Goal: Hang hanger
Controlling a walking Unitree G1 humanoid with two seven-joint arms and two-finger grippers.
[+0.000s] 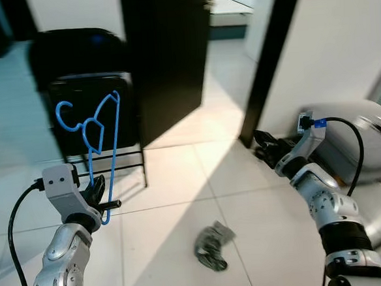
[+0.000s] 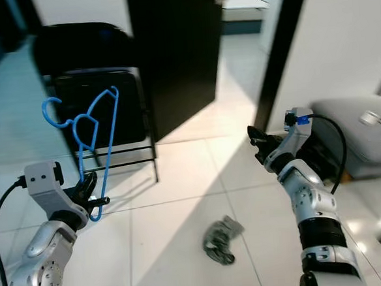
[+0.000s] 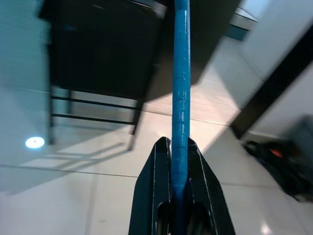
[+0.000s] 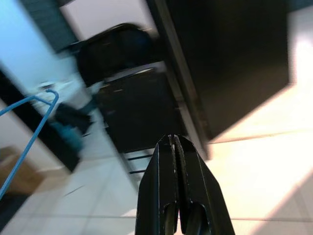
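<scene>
Up in the air on the robot's left, a blue hanger stands nearly upright, its hook curling toward the left at the top and its long straight bar running down into the left gripper. It is a thin plastic or coated-wire frame, bright blue all over, with a small loop just below the hook. The left gripper's two black fingers pinch the bar between them near its lower end, as the left wrist view shows, the bar rising straight out from between the tips. The hanger touches nothing but the gripper.

Behind the hanger stands a black folding chair with thin metal crossbars low on its frame, set on the floor of large pale glossy tiles. Just to the chair's right is a tall dark door or panel, and beyond it a bright band of sunlight crosses the tiles. A crumpled grey piece of cloth lies on the floor between the two arms.

The right gripper is held out over the floor on the right, its fingers pressed together with nothing between them. Beside that arm sits a grey rounded object against a white wall.
</scene>
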